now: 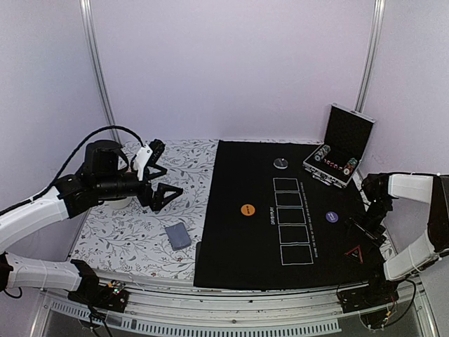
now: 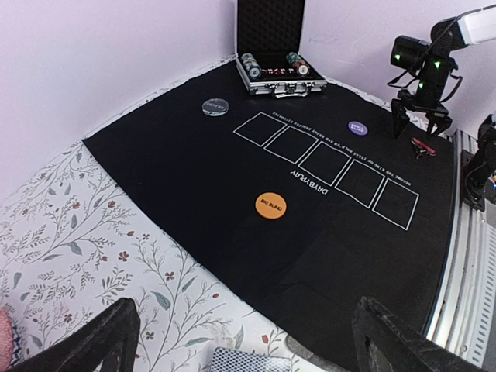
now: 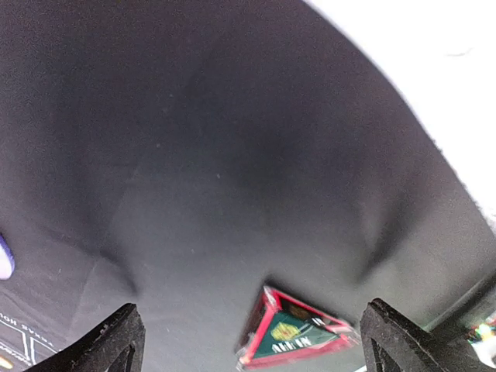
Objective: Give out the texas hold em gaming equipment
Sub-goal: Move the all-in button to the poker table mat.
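Note:
A grey-blue-backed card deck lies on the floral cloth; its top edge shows in the left wrist view. My left gripper hangs open and empty above it. On the black mat lie an orange disc, a purple disc, a silver disc and a red triangle marker. My right gripper is open and empty just above the triangle. Striped chips sit in the case.
The open silver-edged case stands at the mat's far right corner. The black mat bears a row of white card outlines. A pink round object lies at the left under my left arm. The table's front rail is near.

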`<state>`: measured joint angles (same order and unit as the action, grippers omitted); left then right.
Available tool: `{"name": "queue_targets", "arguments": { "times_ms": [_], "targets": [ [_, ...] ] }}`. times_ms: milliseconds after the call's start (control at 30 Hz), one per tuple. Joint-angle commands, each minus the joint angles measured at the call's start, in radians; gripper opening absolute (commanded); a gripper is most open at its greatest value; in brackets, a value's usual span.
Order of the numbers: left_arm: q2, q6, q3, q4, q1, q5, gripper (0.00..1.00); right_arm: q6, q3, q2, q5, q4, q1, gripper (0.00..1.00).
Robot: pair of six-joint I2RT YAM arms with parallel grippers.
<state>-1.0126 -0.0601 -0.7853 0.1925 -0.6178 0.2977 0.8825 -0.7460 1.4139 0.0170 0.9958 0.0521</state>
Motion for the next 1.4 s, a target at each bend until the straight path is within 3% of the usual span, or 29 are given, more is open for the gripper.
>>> {"name": "queue_targets", "arguments": {
  "times_ms": [0,133,433,667,900,1367],
  "targets": [
    [0.015,-0.01,0.013,-0.008,-0.021,0.001,0.98,-0.033,0.085,0.047,0.134,-0.146,0.04,0.99],
    [0.013,-0.011,0.014,-0.009,-0.021,-0.006,0.98,-0.026,0.142,0.066,0.209,-0.197,0.041,0.99],
    [0.004,-0.008,0.011,-0.008,-0.02,0.004,0.98,0.105,0.232,-0.186,0.284,-0.171,-0.023,0.99],
    [0.004,-0.009,0.011,-0.007,-0.02,0.005,0.98,0.148,0.205,-0.134,0.314,-0.199,-0.161,0.99],
    [0.008,-0.008,0.011,-0.007,-0.021,0.005,0.98,0.164,0.042,-0.001,0.208,-0.085,-0.335,0.99],
    [0.014,-0.007,0.011,-0.007,-0.02,0.012,0.98,0.186,-0.034,0.117,-0.069,0.066,-0.35,1.0]
  ]
}}
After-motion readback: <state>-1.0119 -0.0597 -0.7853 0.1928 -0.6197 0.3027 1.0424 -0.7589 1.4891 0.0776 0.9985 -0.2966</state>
